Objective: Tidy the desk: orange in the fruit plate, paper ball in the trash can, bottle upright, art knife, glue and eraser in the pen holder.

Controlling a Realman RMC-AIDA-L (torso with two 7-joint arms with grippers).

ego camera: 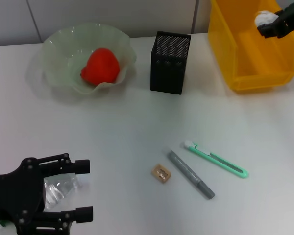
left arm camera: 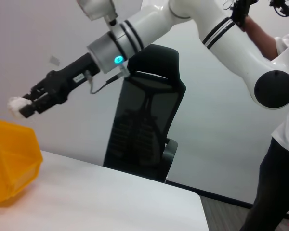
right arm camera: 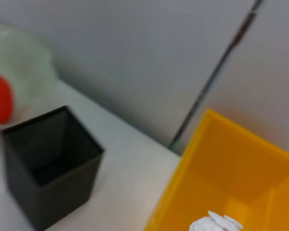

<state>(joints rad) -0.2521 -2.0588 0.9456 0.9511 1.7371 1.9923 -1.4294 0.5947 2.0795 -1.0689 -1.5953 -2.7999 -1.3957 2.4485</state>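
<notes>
My right gripper is shut on the white paper ball and holds it above the yellow trash can. The left wrist view shows the same: the right gripper, the ball and the can. The ball also shows over the can in the right wrist view. My left gripper is open at the near left, with a clear bottle lying on the desk below it. The orange sits in the green fruit plate. The green art knife, grey glue stick and tan eraser lie on the desk.
The black mesh pen holder stands between the plate and the trash can; it also shows in the right wrist view. A black office chair and a person are beyond the desk's edge.
</notes>
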